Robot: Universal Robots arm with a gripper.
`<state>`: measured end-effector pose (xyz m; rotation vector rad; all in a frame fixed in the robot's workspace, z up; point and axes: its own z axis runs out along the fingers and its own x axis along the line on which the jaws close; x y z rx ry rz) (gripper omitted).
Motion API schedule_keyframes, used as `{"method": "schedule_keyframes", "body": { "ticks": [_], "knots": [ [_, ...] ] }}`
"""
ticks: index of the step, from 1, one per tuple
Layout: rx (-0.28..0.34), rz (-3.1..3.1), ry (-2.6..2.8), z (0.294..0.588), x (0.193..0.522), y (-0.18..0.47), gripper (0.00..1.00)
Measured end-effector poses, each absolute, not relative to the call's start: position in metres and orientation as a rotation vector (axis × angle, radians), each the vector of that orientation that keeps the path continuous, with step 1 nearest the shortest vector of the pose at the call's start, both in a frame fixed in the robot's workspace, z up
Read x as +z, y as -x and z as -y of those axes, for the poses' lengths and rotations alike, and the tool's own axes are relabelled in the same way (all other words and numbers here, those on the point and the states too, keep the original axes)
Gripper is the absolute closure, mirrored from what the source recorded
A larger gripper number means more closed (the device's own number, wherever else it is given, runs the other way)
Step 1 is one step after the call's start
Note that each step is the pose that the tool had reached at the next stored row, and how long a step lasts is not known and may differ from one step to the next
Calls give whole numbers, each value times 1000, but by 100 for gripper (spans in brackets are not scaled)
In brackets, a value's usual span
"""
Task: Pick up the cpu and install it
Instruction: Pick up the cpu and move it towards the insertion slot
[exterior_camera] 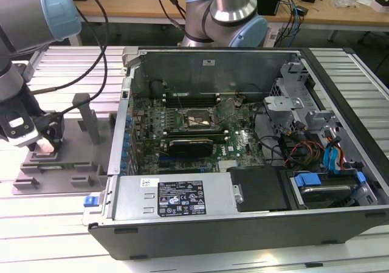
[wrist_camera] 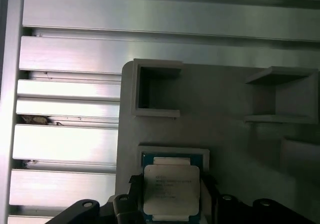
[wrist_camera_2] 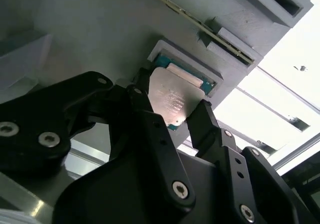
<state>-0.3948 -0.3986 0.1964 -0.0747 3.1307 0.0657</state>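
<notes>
The cpu (wrist_camera: 171, 190) is a flat square chip with a silvery top and a green rim; it lies in a shallow square recess of the grey tray (wrist_camera: 225, 134). In the second wrist view the cpu (wrist_camera_2: 170, 100) sits between two black fingers (wrist_camera_2: 145, 104), one pressed against each opposite edge. My gripper (exterior_camera: 45, 144) is low over the grey tray (exterior_camera: 67, 163) at the exterior view's left, shut on the chip. The black socket (exterior_camera: 196, 120) lies open in the middle of the motherboard, far from the gripper.
An open computer case (exterior_camera: 243, 182) takes up the middle and right, with a drive cage (exterior_camera: 292, 103) and cables (exterior_camera: 304, 148) beside the board. Upright grey blocks (exterior_camera: 88, 118) stand on the tray near the gripper. A slatted metal table (wrist_camera: 70, 149) lies under everything.
</notes>
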Motion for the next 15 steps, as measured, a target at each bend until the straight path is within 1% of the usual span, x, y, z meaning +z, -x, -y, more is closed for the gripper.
{"method": "schedule_keyframes", "body": {
  "ticks": [6,12,15],
  "knots": [
    [66,-3131,75,399,221,395,45],
    [65,-3131,75,399,221,395,45],
    [65,-3131,75,399,228,395,45]
  ]
}}
